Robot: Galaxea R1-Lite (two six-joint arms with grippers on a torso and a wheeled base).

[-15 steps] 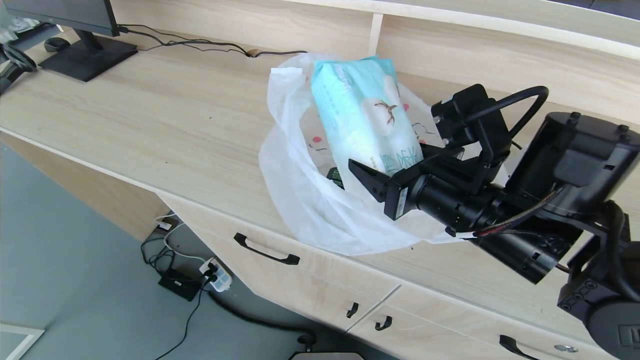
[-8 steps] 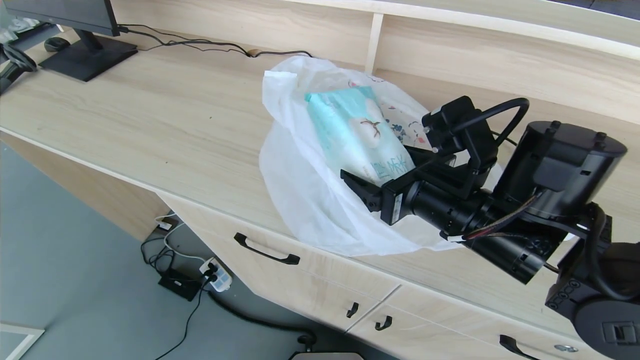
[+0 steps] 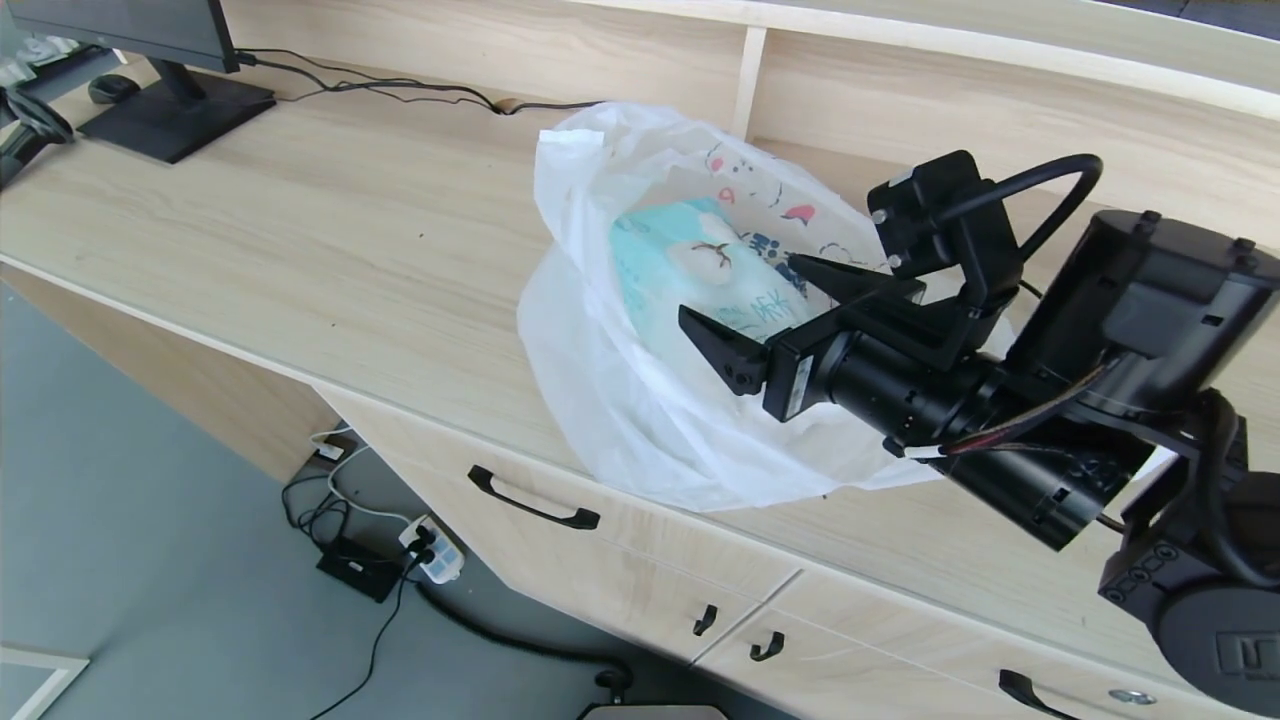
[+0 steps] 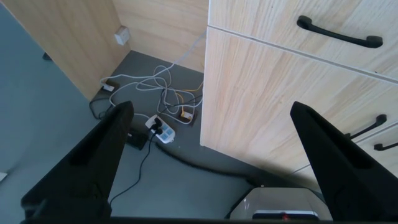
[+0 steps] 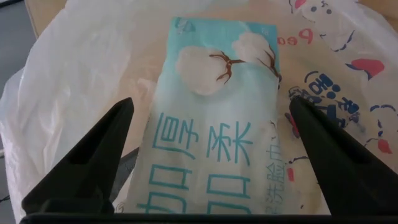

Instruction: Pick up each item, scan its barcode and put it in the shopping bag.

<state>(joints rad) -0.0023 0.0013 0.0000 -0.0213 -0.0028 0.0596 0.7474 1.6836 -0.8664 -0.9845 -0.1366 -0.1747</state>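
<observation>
In the head view, the white shopping bag (image 3: 600,400) is sitting at the front edge of the bench (image 3: 300,230), toward its right half, with its mouth gaping open. The teal tissue pack (image 3: 690,270) is lying inside the bag, leaning against the bag's far wall, where a cartoon print is showing. The right arm (image 3: 1000,400) is hanging over the bag's right side, and the right jaws are standing wide apart above the bag's mouth, gripping nothing; the pack is lying just beyond their tips. A monitor stand (image 3: 175,115) is sitting at the bench's far left corner with a mouse (image 3: 112,88) beside it, and a black cable (image 3: 400,95) is running along the back edge. Drawers with black handles (image 3: 532,500) are showing under the front edge, and a power strip (image 3: 435,555) is lying on the floor below. In the left wrist view, the left jaws are spread apart and holding nothing, their fingers (image 4: 93,162) pointing down beside the drawer fronts, with a handle (image 4: 339,32) above and the power strip (image 4: 163,130) lying among cables on the grey floor. In the right wrist view, the tissue pack (image 5: 214,124) is resting face up in the bag (image 5: 87,81), lying between the two widely parted fingers (image 5: 93,162) and touching neither as far as one can tell.
</observation>
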